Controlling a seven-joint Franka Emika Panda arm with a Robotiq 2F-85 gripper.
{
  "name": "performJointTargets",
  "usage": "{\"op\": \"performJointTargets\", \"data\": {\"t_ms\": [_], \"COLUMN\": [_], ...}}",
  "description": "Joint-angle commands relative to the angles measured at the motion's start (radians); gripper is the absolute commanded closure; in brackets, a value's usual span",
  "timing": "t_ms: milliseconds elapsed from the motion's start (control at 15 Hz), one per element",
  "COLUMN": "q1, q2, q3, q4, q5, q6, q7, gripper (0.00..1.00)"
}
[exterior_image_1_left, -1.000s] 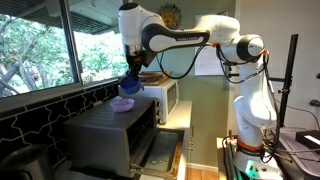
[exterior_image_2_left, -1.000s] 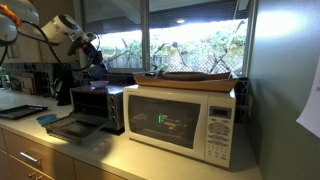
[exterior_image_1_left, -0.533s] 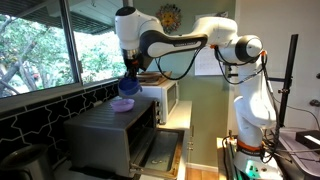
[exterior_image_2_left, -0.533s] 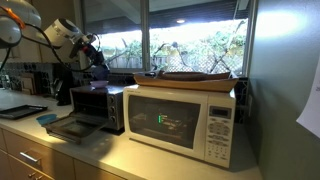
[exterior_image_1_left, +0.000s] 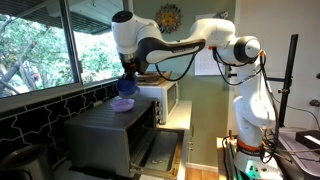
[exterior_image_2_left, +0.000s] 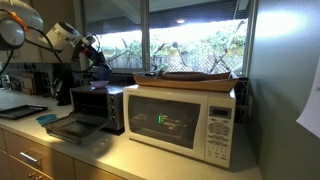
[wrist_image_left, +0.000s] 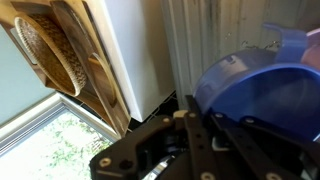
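My arm (exterior_image_1_left: 185, 42) reaches out sideways, high over the counter. At the wrist it bends down, close to the window (exterior_image_1_left: 40, 45). My jaws point down at the toaster oven (exterior_image_1_left: 115, 130). They are pressed tight together, pinching the rim of the blue bowl (wrist_image_left: 262, 95). The bowl is just over the oven's top.

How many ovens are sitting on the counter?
2. A grey toaster oven with its door open, and a white microwave right beside it. No others show, though some could be hidden.
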Motion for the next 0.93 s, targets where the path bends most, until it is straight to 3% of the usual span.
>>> {"op": "performJointTargets", "data": {"t_ms": [0, 867], "q1": [0.018, 0.032], "q2": [0.007, 0.000], "q3": [-0.003, 0.002], "q4": [-0.002, -0.028], "q5": [-0.054, -0.152], "q6": [0.018, 0.046], "q7": [0.030, 0.009], "gripper": [0.99, 0.99]}}
